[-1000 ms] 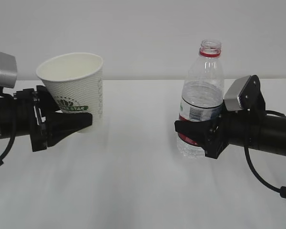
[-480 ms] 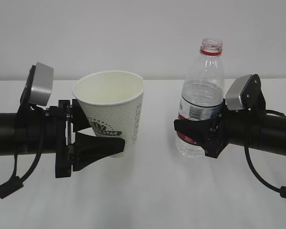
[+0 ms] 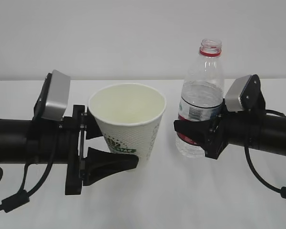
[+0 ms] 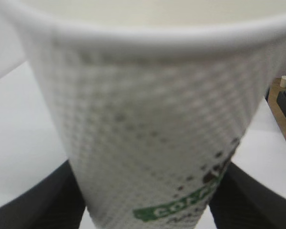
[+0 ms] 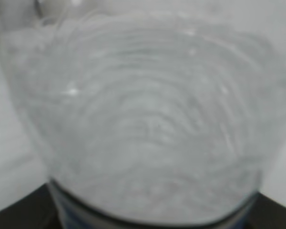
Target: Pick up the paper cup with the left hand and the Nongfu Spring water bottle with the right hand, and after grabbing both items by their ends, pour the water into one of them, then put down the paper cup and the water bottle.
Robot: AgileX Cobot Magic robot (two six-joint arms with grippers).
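Note:
The white paper cup with a green logo is held mouth up, and my left gripper is shut on its lower wall. In the left wrist view the paper cup fills the frame, with a black finger at each lower corner. Just right of it the capless Nongfu Spring water bottle stands upright, and my right gripper is shut on its labelled lower body. Clear water shows above the label. The bottle fills the blurred right wrist view.
A white table runs under both arms, with a plain white wall behind. A black cable loops below the right arm. A brown wooden edge with small items shows at the right of the left wrist view.
My left arm has carried the cup to the right and a little lower, up beside the bottle. The right arm and the bottle have not moved.

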